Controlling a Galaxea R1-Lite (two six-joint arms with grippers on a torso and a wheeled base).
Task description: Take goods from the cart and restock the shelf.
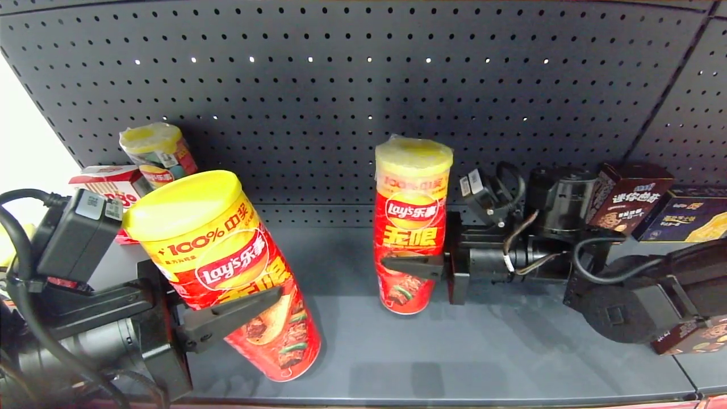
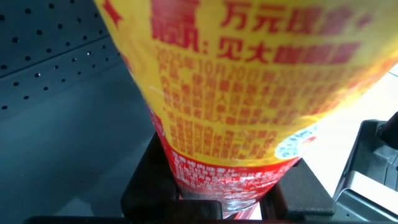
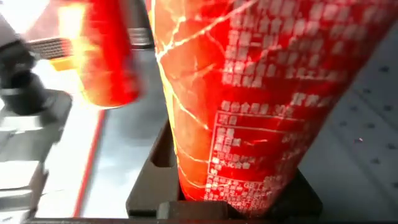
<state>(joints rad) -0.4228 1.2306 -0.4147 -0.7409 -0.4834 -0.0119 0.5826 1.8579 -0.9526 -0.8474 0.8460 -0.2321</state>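
My left gripper (image 1: 227,292) is shut on a red and yellow chip can (image 1: 221,267) with a yellow lid. The can leans to the left over the front left of the grey shelf (image 1: 511,352), its base low by the shelf board. In the left wrist view the can (image 2: 249,93) stands between the jaws of the left gripper (image 2: 227,202). My right gripper (image 1: 410,257) is shut on a second chip can (image 1: 410,227), upright at mid shelf. The right wrist view shows this can (image 3: 261,93) close up in the right gripper (image 3: 230,202), with the tilted can (image 3: 102,56) farther off.
A third chip can (image 1: 158,150) leans at the back left beside a white and red box (image 1: 111,182). Dark snack boxes (image 1: 627,196) stand at the right, with another box (image 1: 693,335) at the front right. The pegboard wall (image 1: 363,85) closes the back. Bare shelf lies between the two held cans.
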